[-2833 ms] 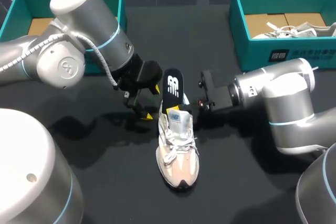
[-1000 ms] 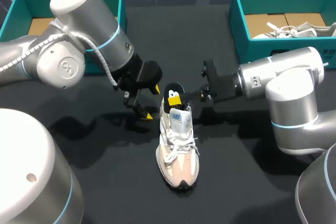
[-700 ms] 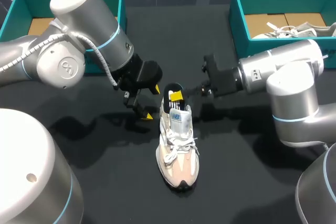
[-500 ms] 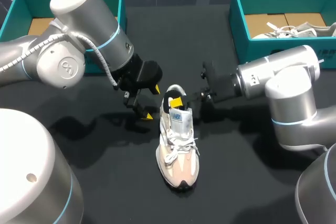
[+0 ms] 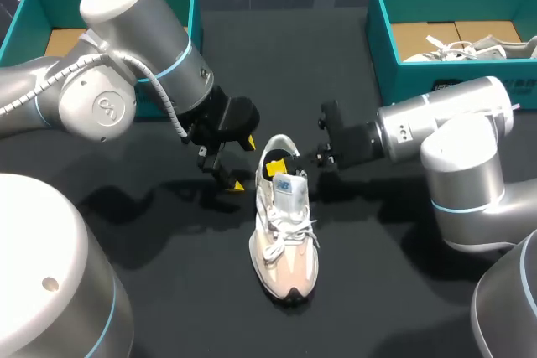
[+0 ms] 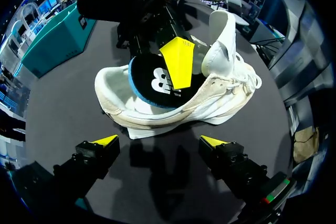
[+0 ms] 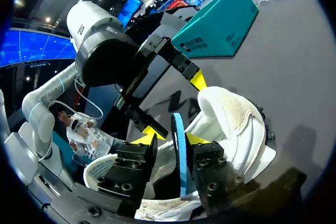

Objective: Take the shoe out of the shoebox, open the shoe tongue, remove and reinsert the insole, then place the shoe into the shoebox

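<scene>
White-and-pink lace-up sneaker; its black, blue-edged insole lies mostly hidden inside, heel end between right gripper's parted fingers. Left gripper spread beside the heel.

Left arm, right arm: silver-grey cylindrical links, domed joint caps, thin light-blue bands at the joints. White cable and grey braided hose on the left arm. Left gripper, right gripper: black, boxy, yellow wedge tips. Screws show in the finger blocks.
</scene>
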